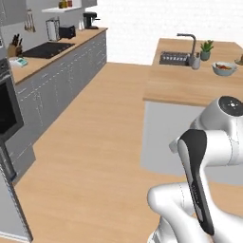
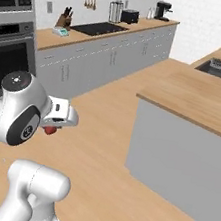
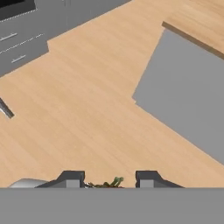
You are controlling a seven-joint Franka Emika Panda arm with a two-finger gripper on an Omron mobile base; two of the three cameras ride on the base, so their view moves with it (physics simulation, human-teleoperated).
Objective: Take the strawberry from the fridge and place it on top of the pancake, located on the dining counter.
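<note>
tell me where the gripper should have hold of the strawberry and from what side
Across its red body, below the leaves. In the hand view the strawberry sits between the gripper's two fingertips, green leaves poking up between them, so the jaws close on its sides. The right base view shows its red body under the hand, which suggests a grip from above.

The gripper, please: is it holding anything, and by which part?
The gripper holds the strawberry, pinched by its sides between the two fingertips, green leaves showing.

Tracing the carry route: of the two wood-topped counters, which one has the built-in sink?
The dining counter, the island on pale grey base right of the floor; the wall counter carries a black cooktop instead.
</note>
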